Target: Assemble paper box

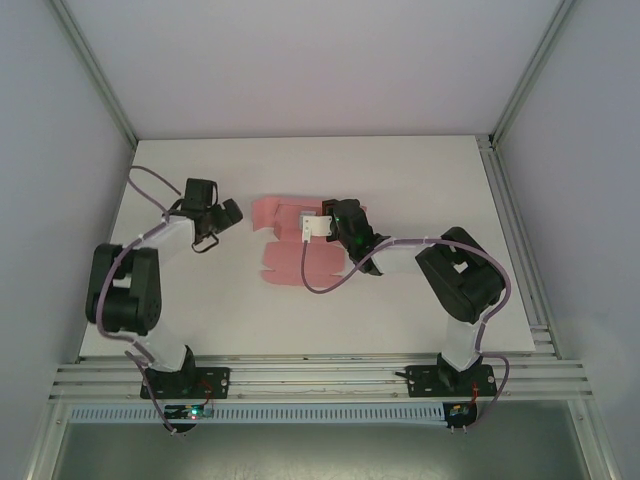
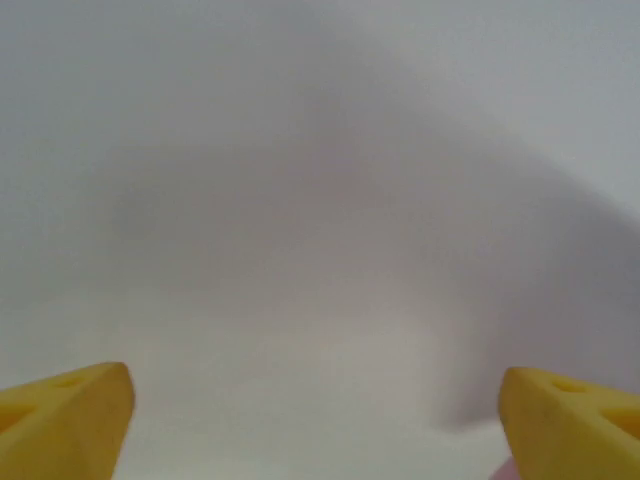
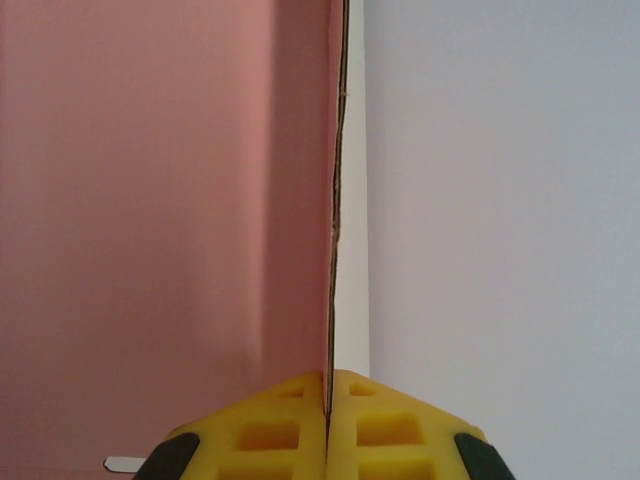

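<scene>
From above, the paper box [image 1: 285,262] lies mostly flat at mid-counter [image 1: 420,180]. One flap is pinched by the right jaws, and nothing pins the rest, so a hard pull could drag the whole sheet or tear the thin card. The right arm [image 1: 460,270] reaches in with its elbow bent. The left arm [image 1: 125,285] is folded, its jaws near the sheet's left edge.

At the left wrist, the yellow fingertips [image 2: 60,415] stand wide apart over bare counter, holding nothing.

At the right wrist, the jaws are clamped on the card's upright edge [image 3: 160,200].
</scene>
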